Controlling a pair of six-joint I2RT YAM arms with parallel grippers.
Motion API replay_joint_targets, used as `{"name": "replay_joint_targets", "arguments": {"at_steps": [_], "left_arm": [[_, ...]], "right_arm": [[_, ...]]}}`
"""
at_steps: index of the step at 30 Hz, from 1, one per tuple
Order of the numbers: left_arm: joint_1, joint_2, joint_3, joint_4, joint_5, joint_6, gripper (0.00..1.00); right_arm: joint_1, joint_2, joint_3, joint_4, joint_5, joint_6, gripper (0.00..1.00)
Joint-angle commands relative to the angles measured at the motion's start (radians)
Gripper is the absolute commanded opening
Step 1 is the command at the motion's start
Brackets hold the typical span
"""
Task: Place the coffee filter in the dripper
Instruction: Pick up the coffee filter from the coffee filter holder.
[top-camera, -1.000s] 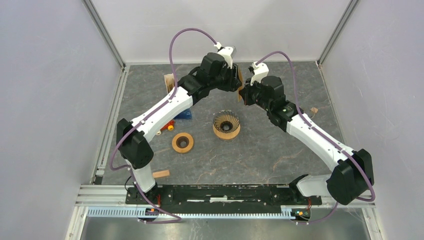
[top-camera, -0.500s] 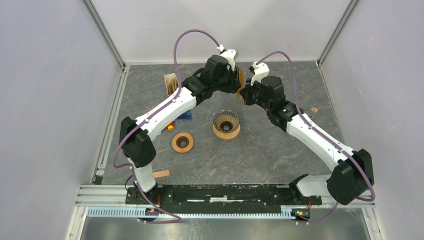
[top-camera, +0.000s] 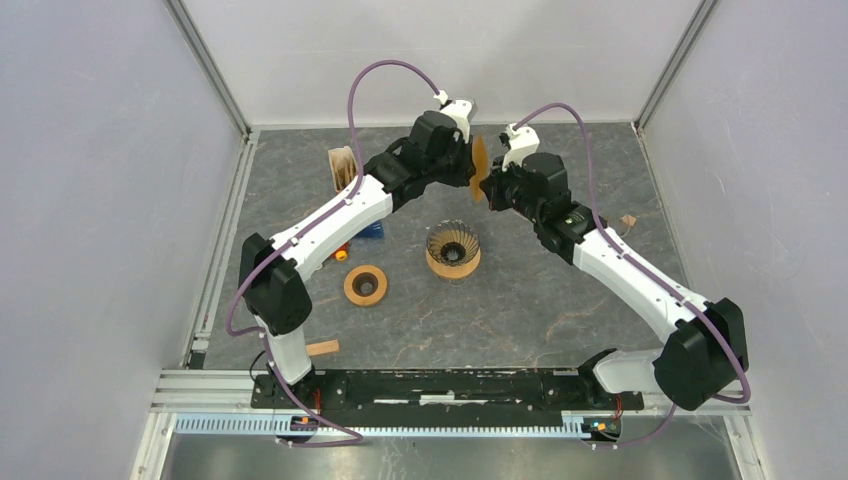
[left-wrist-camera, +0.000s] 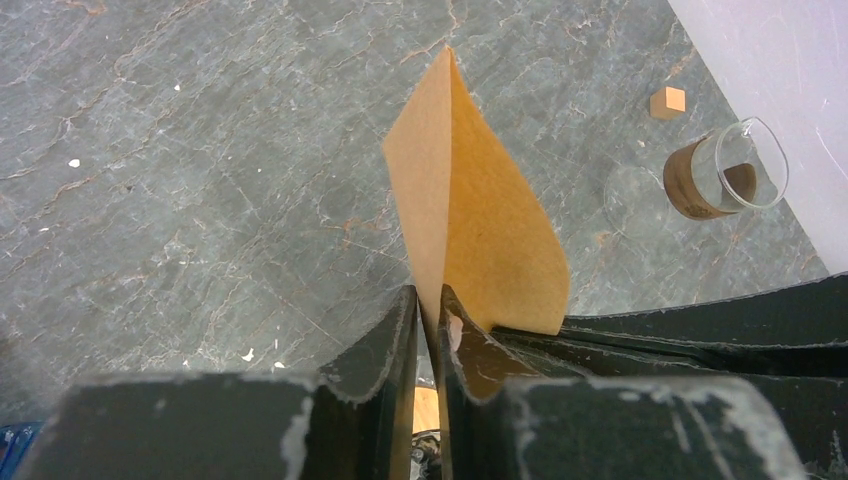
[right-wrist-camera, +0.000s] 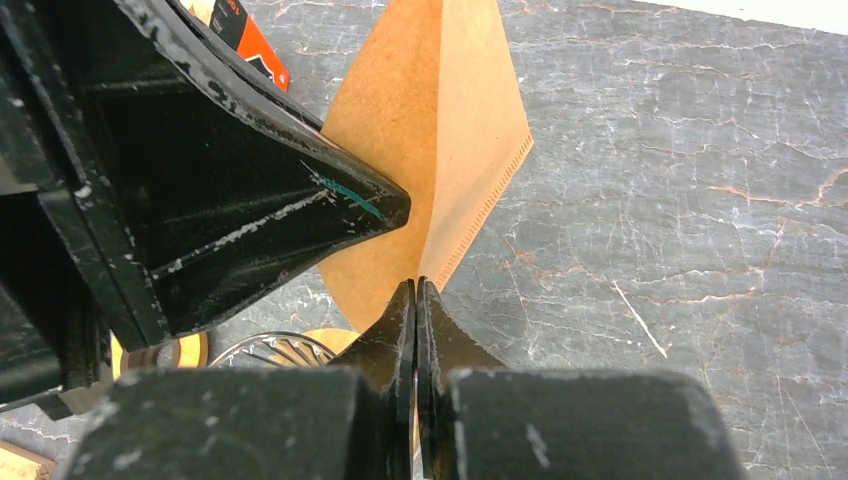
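The brown paper coffee filter (top-camera: 479, 163) hangs in the air at the back centre, between both grippers. My left gripper (top-camera: 468, 166) is shut on one layer of it; in the left wrist view that layer of the filter (left-wrist-camera: 480, 230) runs down between the narrow jaws of the left gripper (left-wrist-camera: 430, 305). My right gripper (top-camera: 488, 186) is shut on the other side, and the right wrist view shows the right gripper (right-wrist-camera: 415, 290) pinching the seam edge of the filter (right-wrist-camera: 440, 130). The wire dripper (top-camera: 452, 250) with its wooden collar stands on the table below, nearer to me.
A wooden ring (top-camera: 366, 285) lies left of the dripper. A stack of filters in a holder (top-camera: 342, 162) stands at the back left, and a blue and orange item (top-camera: 372, 230) lies under the left arm. A glass server (left-wrist-camera: 725, 180) and a wooden cube (left-wrist-camera: 667, 101) sit far right.
My left gripper has barely moved, but its jaws have narrowed onto one layer of the filter. The right gripper has kept its hold and barely moved.
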Motion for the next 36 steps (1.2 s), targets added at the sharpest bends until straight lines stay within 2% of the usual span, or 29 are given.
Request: {"name": "replay_joint_targets", "arguments": {"at_steps": [1, 5, 19, 28, 36], "left_arm": [[-0.004, -0.023, 0.002, 0.033, 0.007, 0.041, 0.15], [-0.004, -0.032, -0.009, 0.035, 0.005, 0.044, 0.02], [-0.004, -0.044, -0.024, 0.027, -0.073, 0.036, 0.02], [-0.004, -0.054, -0.011, 0.023, -0.042, 0.015, 0.02], [-0.005, -0.057, -0.021, 0.026, -0.003, -0.026, 0.02]], "right_arm": [[0.002, -0.036, -0.010, 0.017, 0.033, 0.001, 0.00], [0.002, -0.039, -0.008, 0.009, 0.067, -0.015, 0.00], [0.003, -0.046, -0.001, -0.007, 0.107, -0.023, 0.00], [0.002, -0.046, -0.011, 0.003, 0.130, -0.044, 0.00], [0.002, -0.030, -0.002, 0.011, 0.100, -0.028, 0.15]]}}
